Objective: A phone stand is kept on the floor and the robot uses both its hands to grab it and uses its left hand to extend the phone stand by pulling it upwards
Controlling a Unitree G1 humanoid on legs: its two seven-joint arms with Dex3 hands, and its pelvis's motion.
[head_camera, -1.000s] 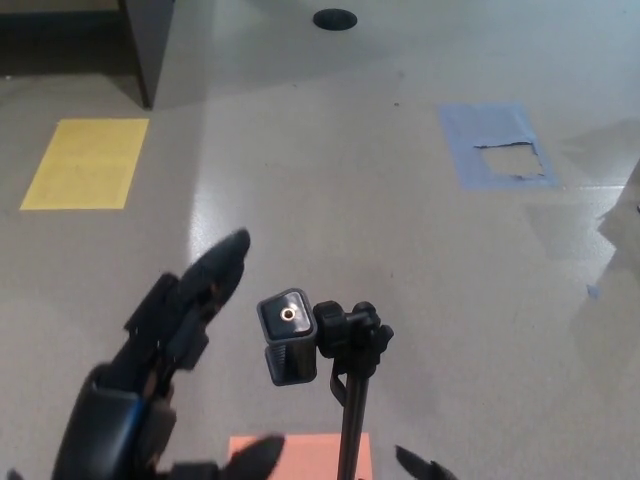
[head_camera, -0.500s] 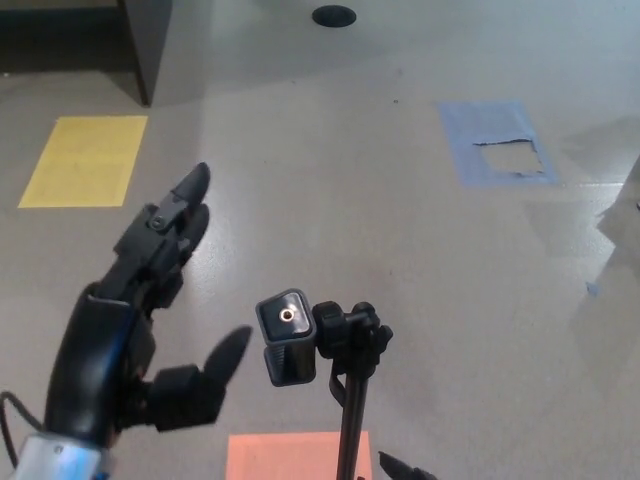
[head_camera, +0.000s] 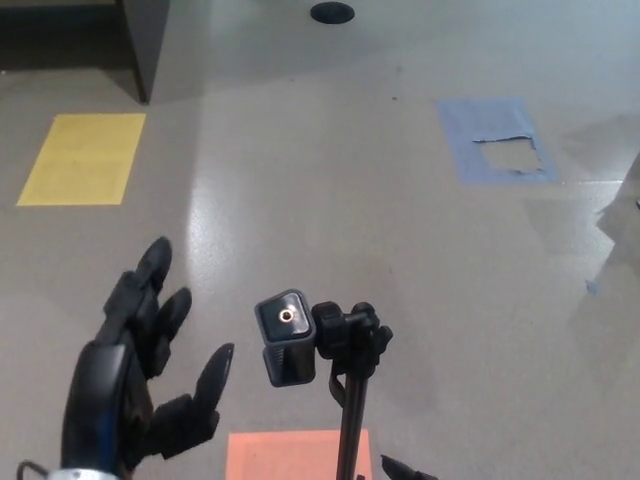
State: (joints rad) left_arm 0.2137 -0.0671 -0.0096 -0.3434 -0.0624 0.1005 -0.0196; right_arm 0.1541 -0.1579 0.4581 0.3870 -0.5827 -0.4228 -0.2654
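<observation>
The left hand (head_camera: 135, 385) sits at the lower left of the head view, its two thick fingers (head_camera: 150, 290) pointing up and away and its thumb (head_camera: 210, 375) reaching toward the middle, all spread wide and holding nothing. Just to the right of the thumb, with a clear gap of floor between, is the top of the phone stand (head_camera: 320, 345): a small dark block with a brass screw hole facing up, joined to a black knob, on a thin black pole (head_camera: 350, 430) that runs down out of the bottom edge. Of the right hand (head_camera: 405, 468) only a dark tip shows at the bottom edge, right of the pole, so whether it is open or closed cannot be told. Below the stand lies an orange patch (head_camera: 290, 455) on the grey floor (head_camera: 330, 180); a yellow patch (head_camera: 80, 158) lies far left and a torn blue patch (head_camera: 500, 140) far right. The step in hand appears to be the reach: neither hand grips the stand yet. Next, the left hand likely needs to move right and close around the head or upper pole, while the right hand steadies the pole lower down, before any upward pull.
</observation>
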